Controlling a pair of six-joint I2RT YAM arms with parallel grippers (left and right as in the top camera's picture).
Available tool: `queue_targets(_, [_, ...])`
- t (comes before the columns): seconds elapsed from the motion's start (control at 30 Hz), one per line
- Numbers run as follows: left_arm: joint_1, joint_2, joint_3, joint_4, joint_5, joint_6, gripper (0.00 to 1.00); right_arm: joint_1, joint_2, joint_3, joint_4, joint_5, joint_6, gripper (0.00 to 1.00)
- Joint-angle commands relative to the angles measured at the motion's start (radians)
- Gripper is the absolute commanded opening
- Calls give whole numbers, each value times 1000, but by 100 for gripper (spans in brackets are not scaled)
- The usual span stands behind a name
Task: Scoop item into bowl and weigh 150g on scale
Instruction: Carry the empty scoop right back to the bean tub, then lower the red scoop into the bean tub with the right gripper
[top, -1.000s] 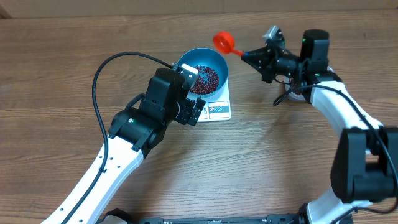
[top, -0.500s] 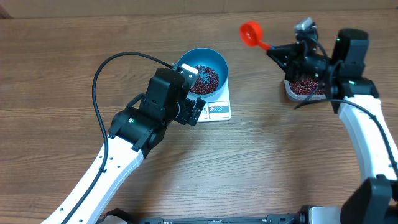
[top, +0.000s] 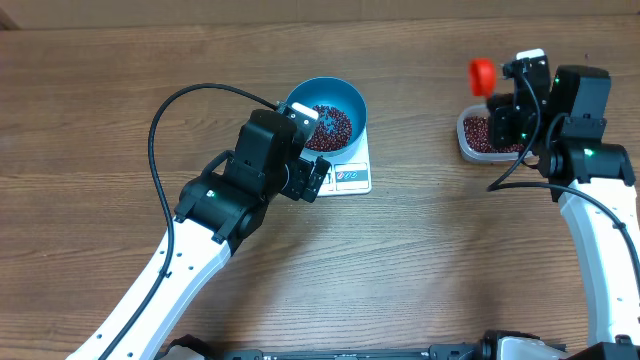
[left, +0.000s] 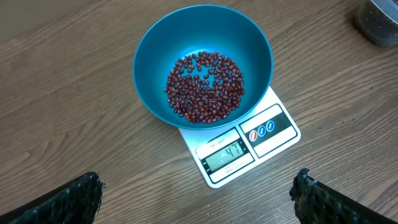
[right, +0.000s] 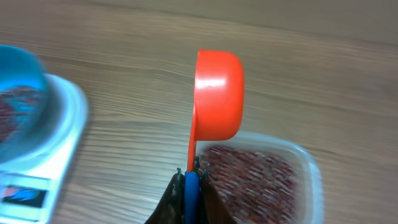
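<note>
The blue bowl (top: 347, 97) stands on the white scale (top: 353, 178) and holds a small heap of red-brown beans (top: 328, 126). In the left wrist view the bowl (left: 149, 56), its beans (left: 205, 87) and the scale (left: 273, 134) lie ahead of my left gripper (left: 196, 193), which is open and empty over bare wood just short of the scale. My right gripper (right: 191, 177) is shut on the blue-tipped handle of an orange scoop (right: 217, 93). The scoop (top: 483, 75) hangs over the far left edge of the clear tub (top: 466, 140) of beans (right: 249, 180).
The left arm and its black cable (top: 170, 110) cover the table's lower left. The right arm (top: 590, 200) runs down the right side. Bare wood lies between the scale and the tub.
My right arm has swung right with the scoop, from beside the bowl to above the tub. The left arm and the bowl have not moved.
</note>
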Motion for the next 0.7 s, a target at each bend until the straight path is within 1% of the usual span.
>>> queue_targets(0.0, [2, -19, 2, 0, 9, 8, 100, -3, 4, 11, -3, 188, 5, 4])
queue_targets(0.17, [2, -19, 2, 0, 9, 8, 100, -3, 30, 11, -38, 242, 4, 4])
queue_targets(0.5, [2, -19, 2, 0, 9, 9, 100, -3, 56, 6, -158, 242, 0, 4])
queue_targets(0.67, [2, -19, 2, 0, 9, 8, 100, -3, 62, 6, -190, 243, 1, 4])
